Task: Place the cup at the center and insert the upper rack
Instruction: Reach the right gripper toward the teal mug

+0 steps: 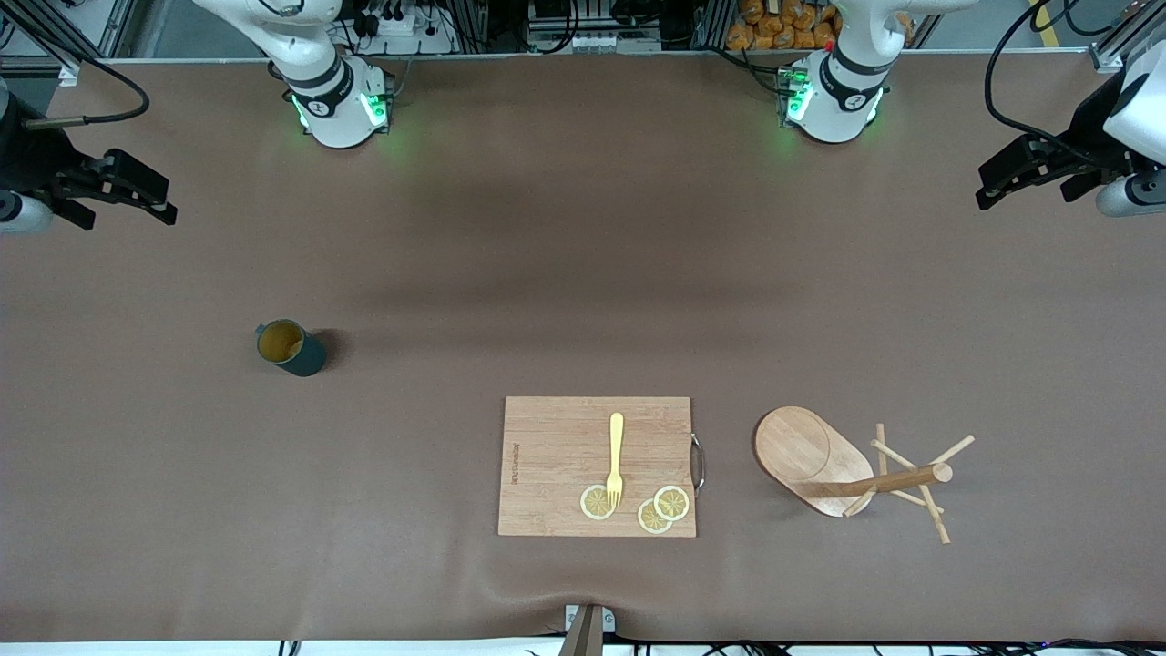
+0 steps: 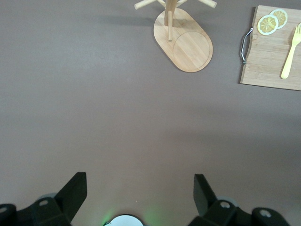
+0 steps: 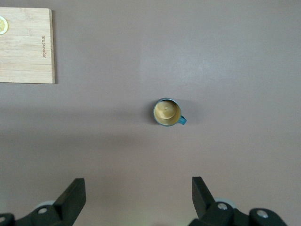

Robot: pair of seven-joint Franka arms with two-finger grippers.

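Cup (image 1: 291, 347), dark teal with a tan-yellow inside, stands upright on the brown counter (image 1: 583, 273) toward the right arm's end, well apart from everything else; its small loop handle shows in the right wrist view (image 3: 167, 112); the upper rack (image 1: 852, 474), a light wooden mug tree, stands upright toward the left arm's end, its oval base flat on the counter and its post and thin pegs rising above it; between cup and rack, nearer the front camera than the cup, a wooden cutting board (image 1: 597, 466) with a metal handle carries a yellow fork (image 1: 616, 458) and three lemon slices (image 1: 662, 508); the right gripper (image 1: 114, 187) hangs over the bare counter at its own end, jaws wide and holding nothing; the left gripper (image 1: 1034, 169) waits likewise over its end, jaws wide and empty.
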